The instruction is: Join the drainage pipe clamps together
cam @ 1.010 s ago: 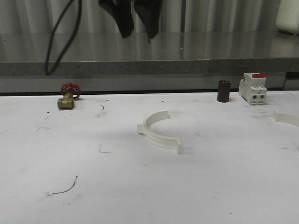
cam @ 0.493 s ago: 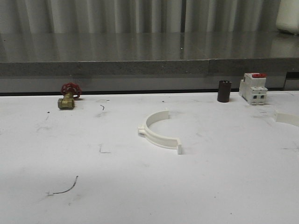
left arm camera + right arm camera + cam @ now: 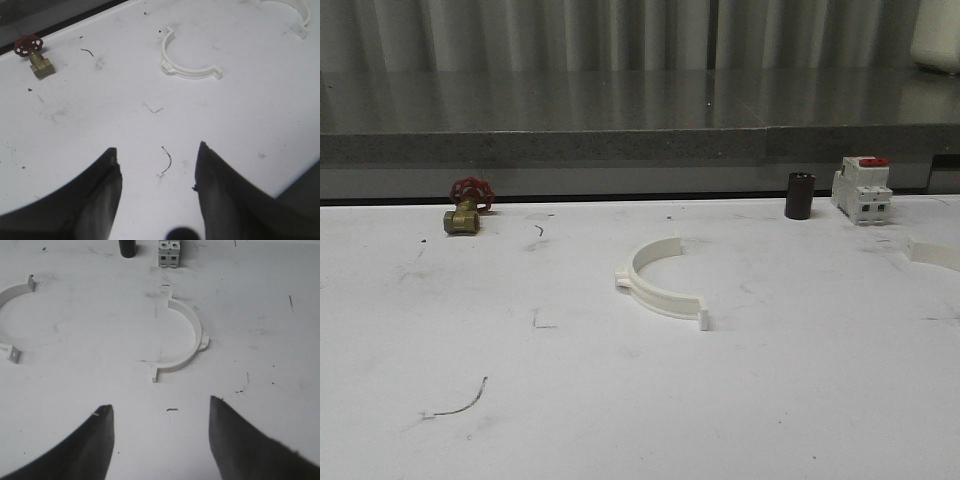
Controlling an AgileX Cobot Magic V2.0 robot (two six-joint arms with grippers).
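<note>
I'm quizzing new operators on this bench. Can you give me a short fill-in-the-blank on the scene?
1. The two white clamp halves lie ____ from each other on the table.
2. The brass valve has a ____ handwheel.
3. Both the left gripper and the right gripper are ____ and hold nothing.

Missing words: apart; red; open
</note>
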